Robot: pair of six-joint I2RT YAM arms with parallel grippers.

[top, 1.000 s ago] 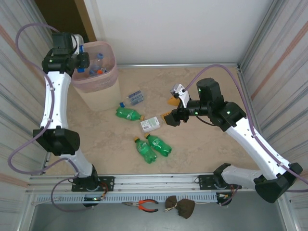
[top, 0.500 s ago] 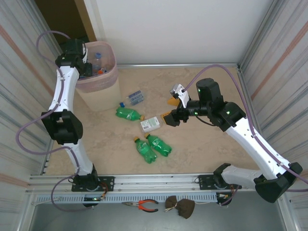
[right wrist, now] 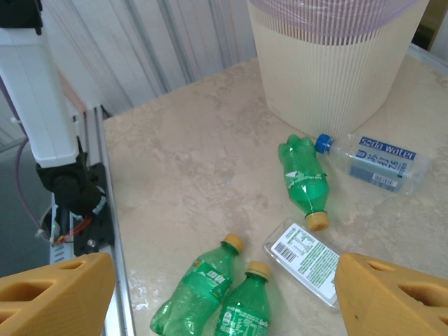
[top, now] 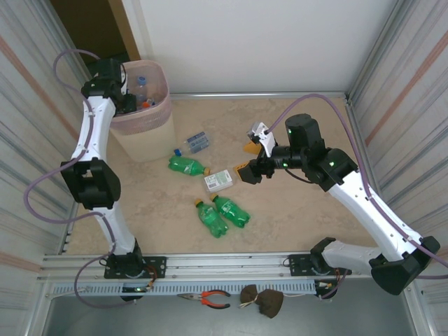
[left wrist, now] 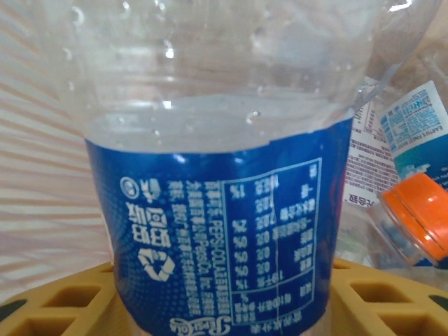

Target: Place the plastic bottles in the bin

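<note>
Over the bin [top: 152, 120], outstretched left hand [top: 129, 104] clasps a blue-labelled bottle [left wrist: 210, 210].

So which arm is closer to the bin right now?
Left. The left end effector sits at the top of the bin, gripping a water bottle. The right end effector hangs open over the table, well away.

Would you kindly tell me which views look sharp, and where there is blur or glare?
Top external: sharp and evenly lit, with a faint shadow beside the bin. Left wrist: the water bottle is so close it looks soft, with small glints on its clear plastic. Right wrist: green bottles crisp, yellow fingers blurred at the lower corners.
</note>
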